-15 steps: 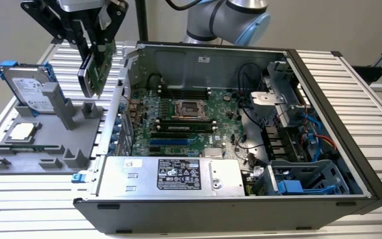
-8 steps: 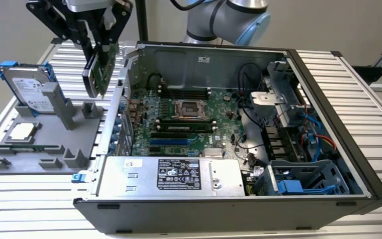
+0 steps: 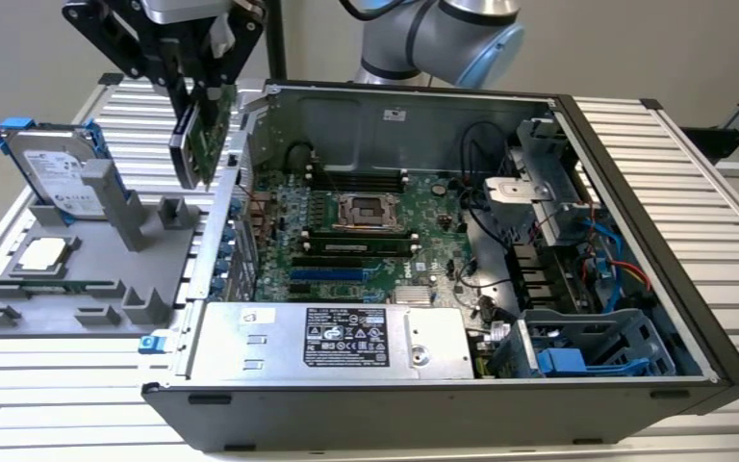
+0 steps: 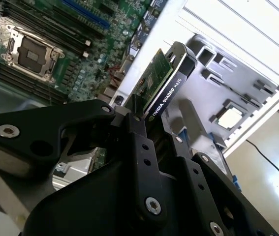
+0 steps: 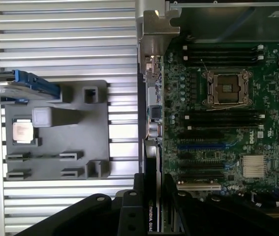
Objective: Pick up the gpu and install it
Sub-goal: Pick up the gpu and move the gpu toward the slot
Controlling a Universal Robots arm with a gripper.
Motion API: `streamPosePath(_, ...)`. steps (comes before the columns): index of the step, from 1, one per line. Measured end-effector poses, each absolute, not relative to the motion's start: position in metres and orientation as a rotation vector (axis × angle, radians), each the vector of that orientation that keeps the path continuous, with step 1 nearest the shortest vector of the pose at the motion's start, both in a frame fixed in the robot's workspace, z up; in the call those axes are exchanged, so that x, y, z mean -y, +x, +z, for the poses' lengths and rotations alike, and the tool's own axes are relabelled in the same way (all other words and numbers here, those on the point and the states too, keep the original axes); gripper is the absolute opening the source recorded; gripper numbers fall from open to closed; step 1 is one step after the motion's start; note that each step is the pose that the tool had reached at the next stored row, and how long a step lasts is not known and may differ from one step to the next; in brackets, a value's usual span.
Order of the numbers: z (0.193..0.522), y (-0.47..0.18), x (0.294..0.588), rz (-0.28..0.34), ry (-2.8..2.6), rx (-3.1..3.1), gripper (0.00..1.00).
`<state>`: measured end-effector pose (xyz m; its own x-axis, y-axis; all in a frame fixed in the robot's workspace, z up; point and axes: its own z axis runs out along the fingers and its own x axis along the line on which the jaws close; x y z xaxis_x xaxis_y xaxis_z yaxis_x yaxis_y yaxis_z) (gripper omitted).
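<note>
We are counting one gpu point(image 3: 201, 142) at the end effector point(image 3: 203, 96), one hard drive point(image 3: 55, 171), one processor chip point(image 3: 42, 253), one computer case point(image 3: 408, 416).

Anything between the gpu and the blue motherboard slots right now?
Nothing visible lies on the blue slots. The gpu, clamped in the gripper, hangs over the case wall, so that wall blocks a low sideways path; from above, the way looks open.

The gpu point(image 3: 203, 144) hangs above the computer case's point(image 3: 408, 409) wall. At the exterior view's left, a tray point(image 3: 88, 289) holds a hard drive point(image 3: 55, 173).
</note>
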<state>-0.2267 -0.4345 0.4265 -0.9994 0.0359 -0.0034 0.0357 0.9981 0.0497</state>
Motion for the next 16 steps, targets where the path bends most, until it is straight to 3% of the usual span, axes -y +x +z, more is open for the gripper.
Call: streamPosePath(16, 0.427, -0.212, 0.434, 0.078, 0.048, -3.136, 0.00)
